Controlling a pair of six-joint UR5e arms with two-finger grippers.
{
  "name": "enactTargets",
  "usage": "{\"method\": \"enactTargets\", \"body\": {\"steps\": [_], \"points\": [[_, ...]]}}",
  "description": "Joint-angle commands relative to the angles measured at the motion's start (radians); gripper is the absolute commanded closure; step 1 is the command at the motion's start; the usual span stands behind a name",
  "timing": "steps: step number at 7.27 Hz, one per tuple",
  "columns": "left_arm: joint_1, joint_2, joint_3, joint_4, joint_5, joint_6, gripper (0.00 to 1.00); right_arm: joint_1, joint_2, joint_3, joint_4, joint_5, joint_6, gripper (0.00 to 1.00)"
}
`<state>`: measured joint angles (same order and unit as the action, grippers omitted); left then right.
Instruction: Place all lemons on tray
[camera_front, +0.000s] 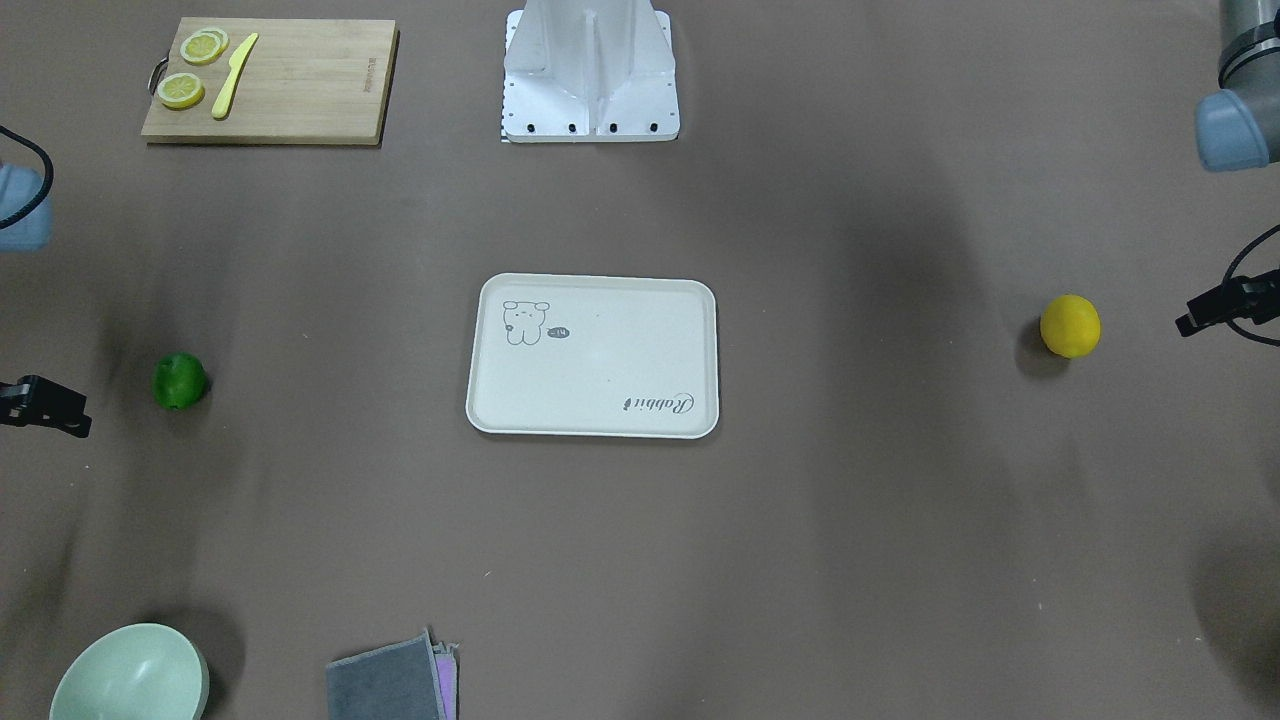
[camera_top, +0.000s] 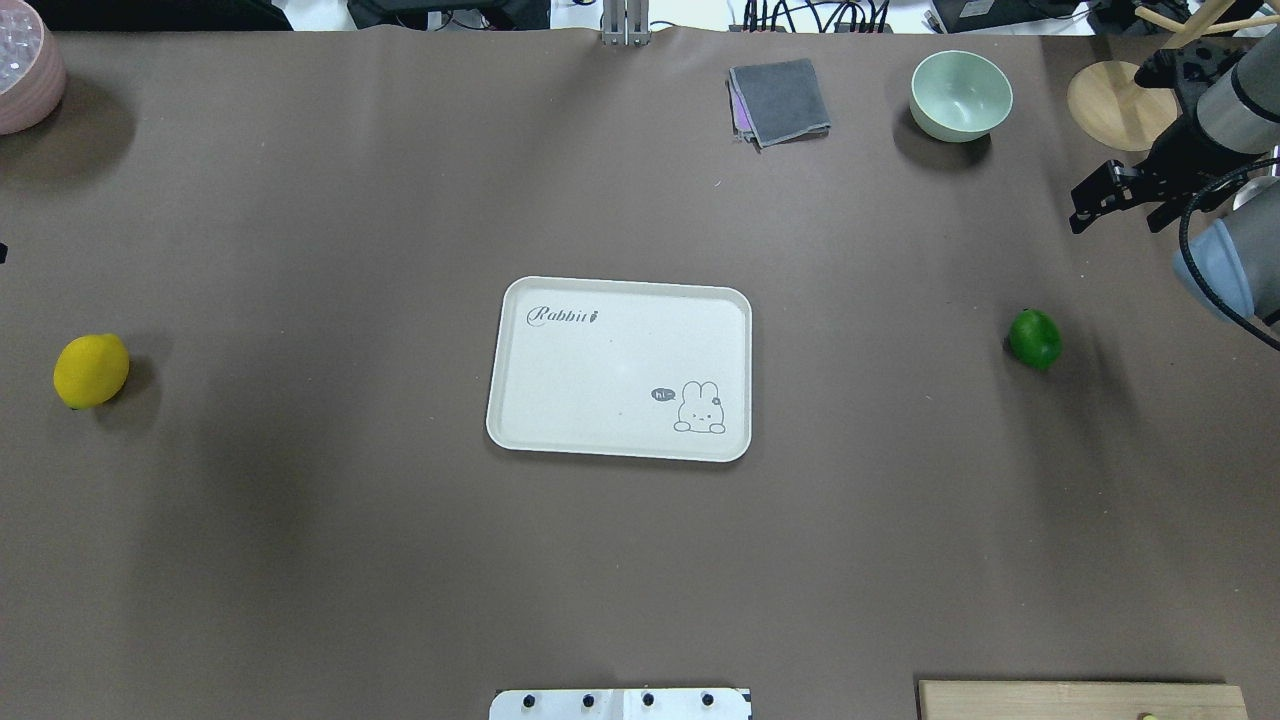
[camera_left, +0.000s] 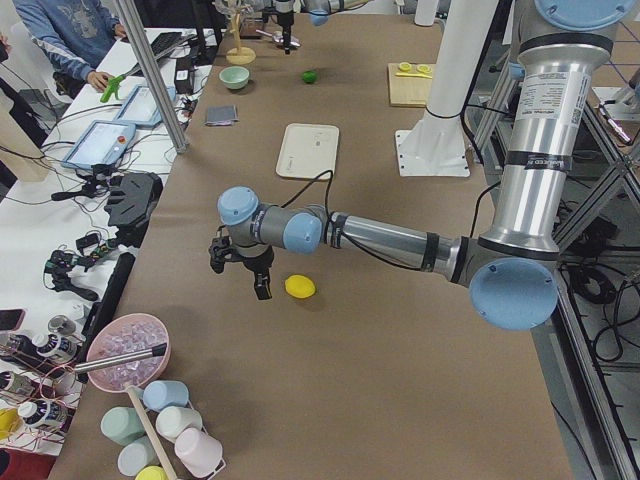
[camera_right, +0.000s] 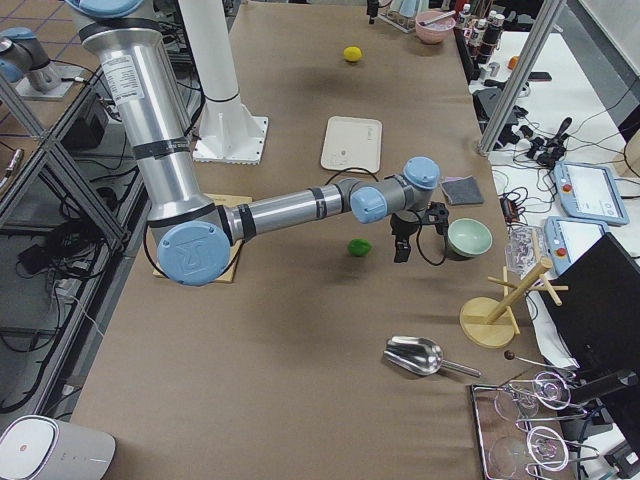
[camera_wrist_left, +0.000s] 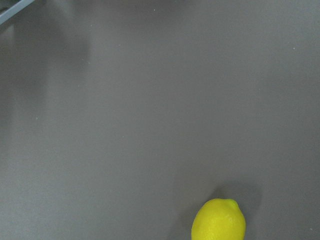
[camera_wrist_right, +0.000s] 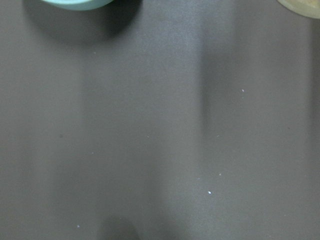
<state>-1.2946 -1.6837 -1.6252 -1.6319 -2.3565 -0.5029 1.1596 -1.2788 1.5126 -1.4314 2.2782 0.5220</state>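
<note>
Yellow lemon (camera_front: 1070, 326): lies on the table well out on the robot's left of the tray (camera_front: 600, 350), near the left gripper (camera_left: 240, 276). The left wrist view catches it at its bottom edge.
Green lemon (camera_front: 180, 381): lies on the table well out on the tray's other side, near the right gripper (camera_top: 1113, 198).
Grippers: both hang above the table, and both stand wide open.
Right wrist view: table cover and the bowl (camera_wrist_right: 75, 3) rim.
Cutting board (camera_front: 270, 80): whole in the front view, only a corner overhead.
</note>
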Motion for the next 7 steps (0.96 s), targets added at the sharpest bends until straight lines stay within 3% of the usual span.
{"method": "enactTargets", "body": {"steps": [1,4,7], "points": [[0.088,0.042,-0.005,-0.163,0.002,-0.196,0.04,-0.041,0.004,0.001,0.005,-0.005,0.05,0.0],[0.182,0.103,0.001,-0.35,0.081,-0.299,0.04,-0.087,0.001,0.003,0.009,-0.002,0.094,0.0],[0.21,0.107,0.042,-0.417,0.12,-0.307,0.04,-0.113,-0.043,0.001,0.083,0.001,0.098,0.0]]}}
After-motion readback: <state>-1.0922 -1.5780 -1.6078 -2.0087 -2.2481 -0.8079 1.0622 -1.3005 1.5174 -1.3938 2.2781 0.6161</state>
